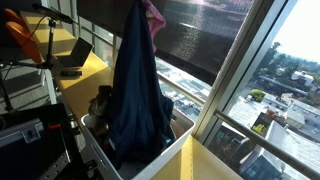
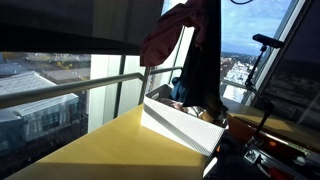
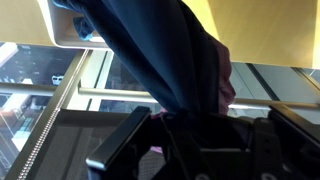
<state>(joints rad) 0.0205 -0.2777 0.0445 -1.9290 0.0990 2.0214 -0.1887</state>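
Note:
A long dark blue garment [image 1: 138, 85] hangs straight down from the top of both exterior views, its lower end inside a white basket [image 1: 172, 150] that stands on the yellow table [image 1: 215, 160]. A pink cloth [image 1: 153, 14] clings to its upper end. From the other side the blue garment [image 2: 200, 60] and pink cloth [image 2: 165, 38] dangle over the basket [image 2: 185, 125]. In the wrist view my gripper [image 3: 195, 128] is shut on the bunched top of the garment [image 3: 165, 55], with the pink cloth [image 3: 228, 88] beside the jaws. The basket [image 3: 66, 32] lies far below.
More clothes [image 1: 100, 100] lie in the basket. A laptop [image 1: 75, 55] sits at the table's far end beside an orange object [image 1: 20, 35]. Window glass and a metal rail [image 1: 255, 135] run along the table. Dark equipment [image 2: 268, 60] stands past the basket.

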